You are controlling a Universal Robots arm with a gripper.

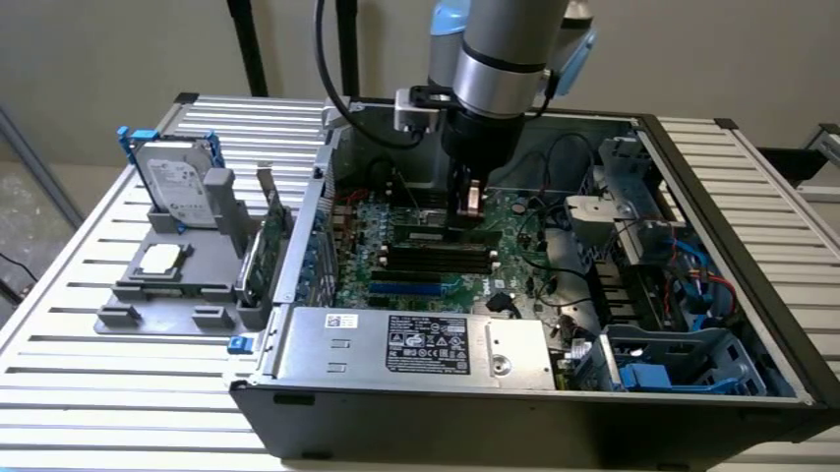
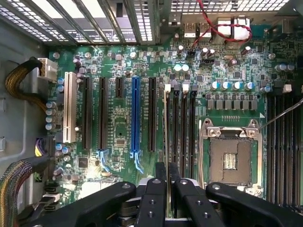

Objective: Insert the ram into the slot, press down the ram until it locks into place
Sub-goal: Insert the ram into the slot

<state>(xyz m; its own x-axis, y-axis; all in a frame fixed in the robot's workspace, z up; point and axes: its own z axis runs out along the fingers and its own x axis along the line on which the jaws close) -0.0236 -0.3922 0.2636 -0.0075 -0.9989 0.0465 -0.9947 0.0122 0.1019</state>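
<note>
Ram clamped within end effector, upright

The table is showing ribbed, pale brushed metal. The case is looking matt dark painted metal. The motherboard is shining glossy green, the slot is looking smooth black plastic, and the gripper is looking matt black.
</note>
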